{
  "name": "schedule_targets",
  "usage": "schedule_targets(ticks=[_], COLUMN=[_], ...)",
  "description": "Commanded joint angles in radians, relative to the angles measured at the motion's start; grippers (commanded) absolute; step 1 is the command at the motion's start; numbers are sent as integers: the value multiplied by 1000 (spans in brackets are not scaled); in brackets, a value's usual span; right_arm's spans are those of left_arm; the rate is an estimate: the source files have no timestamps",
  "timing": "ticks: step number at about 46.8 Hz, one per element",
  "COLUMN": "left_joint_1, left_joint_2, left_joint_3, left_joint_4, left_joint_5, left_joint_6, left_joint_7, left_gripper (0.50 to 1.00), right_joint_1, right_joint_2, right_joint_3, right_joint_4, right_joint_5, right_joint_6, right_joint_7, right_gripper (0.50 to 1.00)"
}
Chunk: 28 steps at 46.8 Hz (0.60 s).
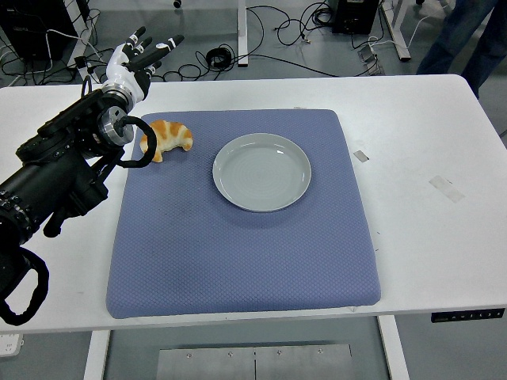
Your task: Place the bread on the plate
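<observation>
A golden croissant (167, 138) lies on the blue mat (238, 237) near its far left corner. To its right, in the mat's upper middle, rests an empty pale grey plate (261, 172). My left hand (141, 57) is raised above the table's far left, up and left of the croissant, with its fingers spread and holding nothing. The black left arm (55, 174) stretches in from the left edge. The right arm is out of view.
The white table (428, 158) carries two small tape strips (446, 188) right of the mat. Cables and desk legs lie on the floor beyond. A person's legs (467, 36) stand at the top right corner.
</observation>
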Motion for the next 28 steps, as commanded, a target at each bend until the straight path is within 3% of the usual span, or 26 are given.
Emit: schedule_targets(ticks=[1,28], left_joint_1=[2,-4], left_joint_2=[1,4], left_joint_3=[0,0], left_joint_4=[1,1], left_joint_5=[0,-11], left_joint_6=[3,0], left_joint_7=[-2,5], left_gripper=[980,981], right_joint_1=[-1,1], right_joint_2=[0,0], right_joint_3=[0,0], right_joint_4=[0,0], right_joint_5=[0,0], right_joint_6=[0,0], right_joint_7=[0,0], right_gripper=[1000,1000])
